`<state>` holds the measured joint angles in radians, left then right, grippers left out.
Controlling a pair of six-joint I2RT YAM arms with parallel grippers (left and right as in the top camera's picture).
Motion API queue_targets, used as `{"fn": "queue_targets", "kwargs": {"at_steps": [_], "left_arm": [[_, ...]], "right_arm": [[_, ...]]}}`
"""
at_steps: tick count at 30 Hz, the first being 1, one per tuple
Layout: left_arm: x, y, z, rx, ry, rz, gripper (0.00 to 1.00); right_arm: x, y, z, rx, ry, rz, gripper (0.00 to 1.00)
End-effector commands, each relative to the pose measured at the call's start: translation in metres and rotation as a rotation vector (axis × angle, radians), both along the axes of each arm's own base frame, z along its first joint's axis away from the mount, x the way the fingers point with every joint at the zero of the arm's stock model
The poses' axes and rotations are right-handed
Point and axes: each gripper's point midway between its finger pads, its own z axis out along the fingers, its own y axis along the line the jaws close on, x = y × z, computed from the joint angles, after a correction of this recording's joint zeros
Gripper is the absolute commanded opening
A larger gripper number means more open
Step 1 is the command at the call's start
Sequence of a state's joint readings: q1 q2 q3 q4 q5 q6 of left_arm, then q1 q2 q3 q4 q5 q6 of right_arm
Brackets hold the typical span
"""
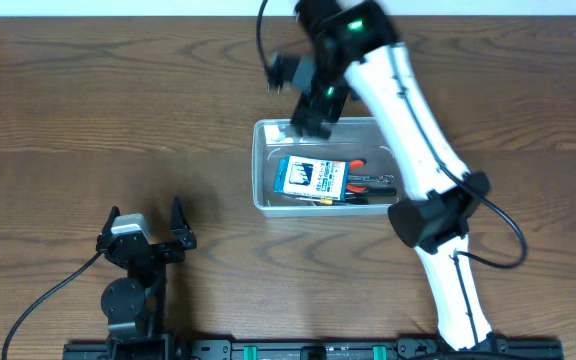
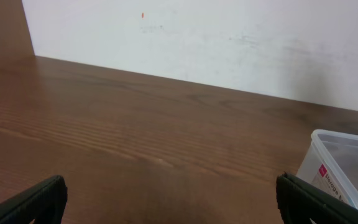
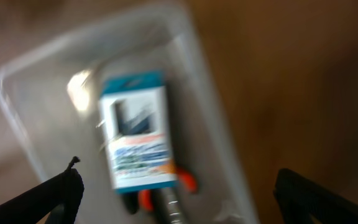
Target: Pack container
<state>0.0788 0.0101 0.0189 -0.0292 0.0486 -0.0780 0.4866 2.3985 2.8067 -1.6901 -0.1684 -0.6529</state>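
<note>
The clear plastic container [image 1: 265, 165] sits at the table's middle. Inside it lie a blue-and-white box [image 1: 309, 177] and a tool with red-and-black handles [image 1: 368, 183]. My right gripper [image 1: 311, 100] hangs open and empty above the container's far left corner. Its blurred wrist view shows the container [image 3: 36, 118], the box [image 3: 138, 143] and the tool's red part [image 3: 185, 180] between wide-apart fingers [image 3: 179, 196]. My left gripper [image 1: 146, 232] rests open and empty at the front left, well clear of the container. Its wrist view [image 2: 169, 199] shows a container corner [image 2: 337, 155] at the right.
A white wall [image 2: 229, 43] stands behind the far edge of the wooden table [image 1: 98, 110]. The right arm [image 1: 418, 150] reaches across over the container's right side. A black cable [image 1: 38, 305] trails from the left gripper.
</note>
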Motion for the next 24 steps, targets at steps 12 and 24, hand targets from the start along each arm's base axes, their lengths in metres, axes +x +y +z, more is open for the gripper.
{"fn": "queue_targets", "kwargs": {"at_steps": [12,24], "left_arm": [[-0.001,0.004,-0.016,0.003,0.050,0.021,0.98],[-0.001,0.004,-0.016,0.003,0.050,0.021,0.98]], "right_arm": [[-0.034,-0.160,0.231,0.322,-0.474,-0.633,0.99],[-0.134,-0.230,0.254,0.229,-0.551,-0.937,0.99]]}}
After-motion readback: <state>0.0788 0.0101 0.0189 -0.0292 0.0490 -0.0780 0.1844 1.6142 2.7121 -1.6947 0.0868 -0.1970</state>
